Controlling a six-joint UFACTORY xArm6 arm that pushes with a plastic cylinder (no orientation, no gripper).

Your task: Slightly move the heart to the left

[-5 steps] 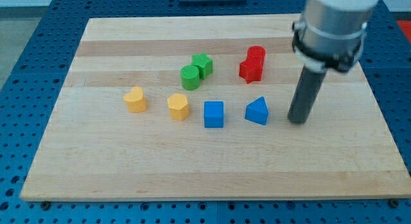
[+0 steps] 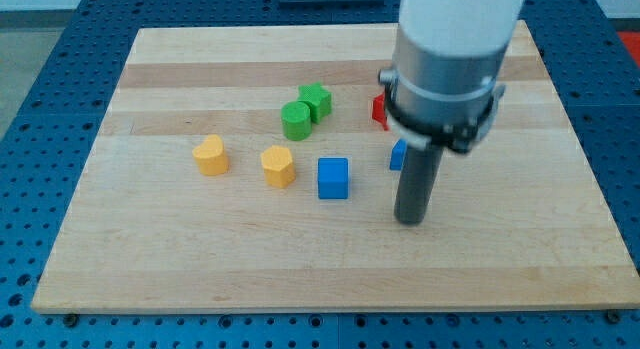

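The yellow heart (image 2: 210, 155) lies on the wooden board (image 2: 150, 249) at the view's left. A yellow hexagonal block (image 2: 278, 166) sits just right of it. My tip (image 2: 409, 220) rests on the board to the lower right of the blue cube (image 2: 333, 178), far to the right of the heart. The rod and arm cover most of the blue triangular block (image 2: 397, 155) and the red blocks (image 2: 378, 110); only slivers of them show.
Two green blocks touch each other near the board's middle top: a round one (image 2: 295, 120) and a star-like one (image 2: 316, 100). The board lies on a blue perforated table (image 2: 40, 109).
My tip has moved left and towards the view's bottom, from right of the blue triangular block to below it. The arm now hides that block and the red blocks. The blue triangular block has moved slightly up the view; no other block has visibly moved.
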